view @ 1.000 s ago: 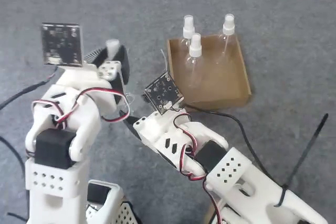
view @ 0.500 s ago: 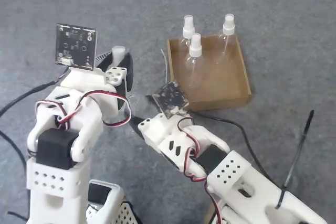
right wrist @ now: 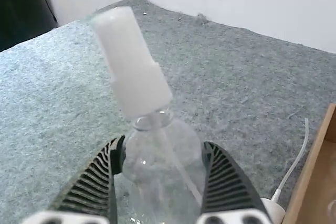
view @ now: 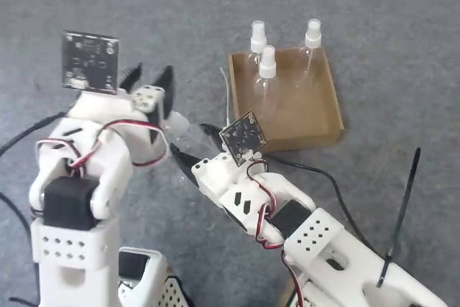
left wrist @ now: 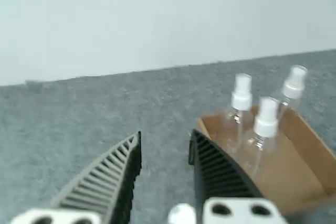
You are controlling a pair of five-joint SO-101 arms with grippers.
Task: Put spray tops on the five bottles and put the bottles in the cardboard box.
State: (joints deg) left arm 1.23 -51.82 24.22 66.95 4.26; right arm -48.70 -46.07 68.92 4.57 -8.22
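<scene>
- A grey, felt-like mat covers the counter (view: pixel 402 48) from edge to edge.
- A plain white wall (left wrist: pixel 157 14) rises behind it.
- A dark piece of furniture (right wrist: pixel 23 3) with a pale top stands at the wall.

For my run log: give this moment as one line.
left hand: open, empty | right hand: shut on bottle, spray top on | box: three topped bottles inside

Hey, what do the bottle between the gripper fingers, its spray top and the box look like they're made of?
Bottle: probably clear, glossy plastic; the grey mat shows through it.
Spray top: opaque white plastic, matte-looking.
Box: brown cardboard, dull, with thin upright walls.
</scene>
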